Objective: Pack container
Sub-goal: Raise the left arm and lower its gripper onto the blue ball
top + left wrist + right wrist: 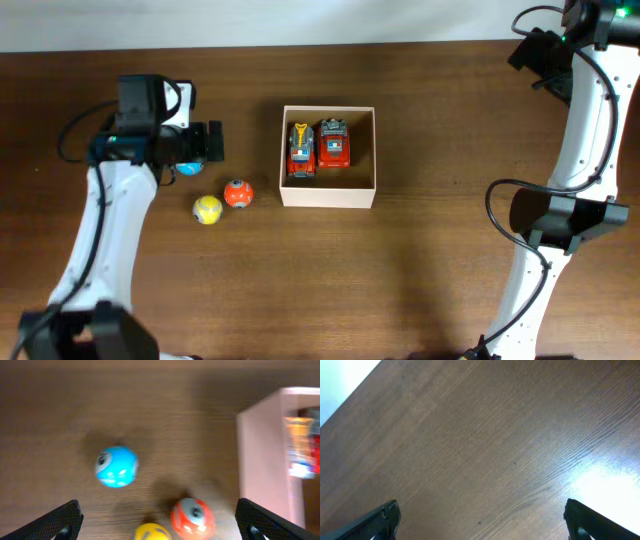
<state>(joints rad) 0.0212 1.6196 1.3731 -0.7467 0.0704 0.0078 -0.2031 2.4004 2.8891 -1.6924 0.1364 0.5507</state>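
Observation:
The container is a square cream-white box at the table's middle, holding two red toy cars. Its wall shows at the right of the left wrist view. A blue ball lies on the table, mostly under my left gripper in the overhead view. An orange ball and a yellow ball lie left of the box. My left gripper is open and empty above the balls. My right gripper is open over bare wood.
The right arm stands along the table's right side, with its wrist at the far right corner. The left arm reaches in from the front left. A pale wall edge shows beyond the table.

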